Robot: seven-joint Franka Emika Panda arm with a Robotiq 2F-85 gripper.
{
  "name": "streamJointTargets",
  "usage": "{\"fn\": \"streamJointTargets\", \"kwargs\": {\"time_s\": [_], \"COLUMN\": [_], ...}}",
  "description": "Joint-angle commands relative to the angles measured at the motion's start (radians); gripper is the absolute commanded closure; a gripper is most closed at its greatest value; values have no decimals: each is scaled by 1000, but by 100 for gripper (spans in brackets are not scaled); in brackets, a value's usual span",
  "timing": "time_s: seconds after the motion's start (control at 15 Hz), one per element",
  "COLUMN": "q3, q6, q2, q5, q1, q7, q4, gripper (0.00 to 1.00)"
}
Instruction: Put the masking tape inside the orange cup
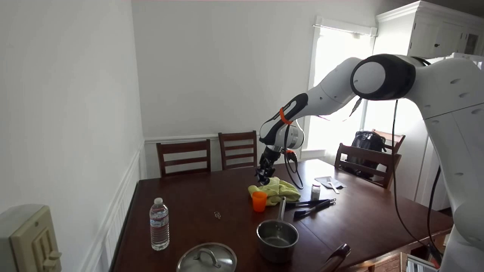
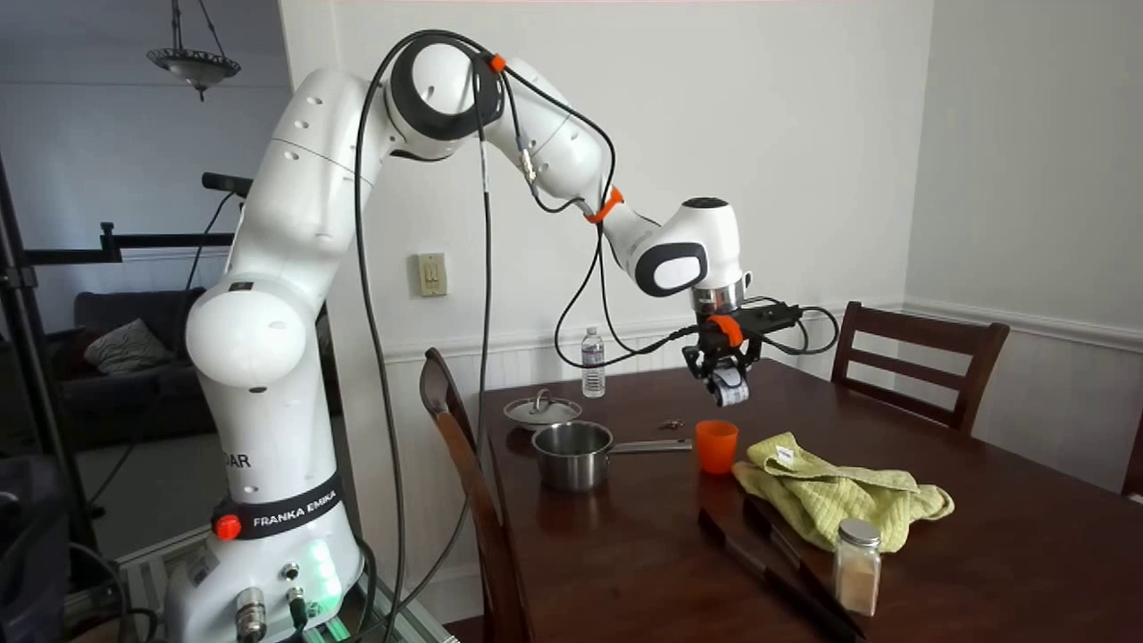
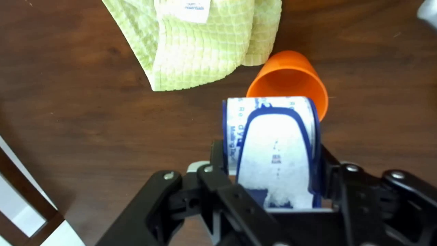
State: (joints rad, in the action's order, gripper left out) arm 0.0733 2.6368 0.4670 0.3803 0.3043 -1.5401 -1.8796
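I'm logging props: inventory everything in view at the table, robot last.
table: one, dark brown, under most of these
tape roll: one, white and blue, held above table
towel: one, yellow-green, on table
cup: one, orange, beside towel
pot: one, grey, near cup
lid: one, silver, near pot
bottle: one, clear, near lid
small metallic item: count unclear, silvery, between bottle and cup
jar: one, clear, beside towel
long utensils: seemingly two, black, near jar
sheet: one, grey, near jar
small utensil: one, white, on sheet
chairs: at least four, brown, around table
backpack: one, black, by chairs
robot arm: one, mostly white, over table
end effector: one, black, gripping tape roll
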Motion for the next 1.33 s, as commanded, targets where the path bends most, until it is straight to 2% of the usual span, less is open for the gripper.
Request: {"fn": "streamJointTargets", "kwargs": {"time_s": [0.0,0.4,0.67,0.8,1.27], "q3": [-74,-117,-158,-171,-161], "q6": [12,34,122,124,156], "q2": [-7,3,14,26,70], "q5": [16,34,71,65,24], "q1": [52,77,105,106,96], "q7": [3,48,54,67,150], "q4": [-28,-68,-50,-37,-36], "gripper": [64,64,64,64,64]}}
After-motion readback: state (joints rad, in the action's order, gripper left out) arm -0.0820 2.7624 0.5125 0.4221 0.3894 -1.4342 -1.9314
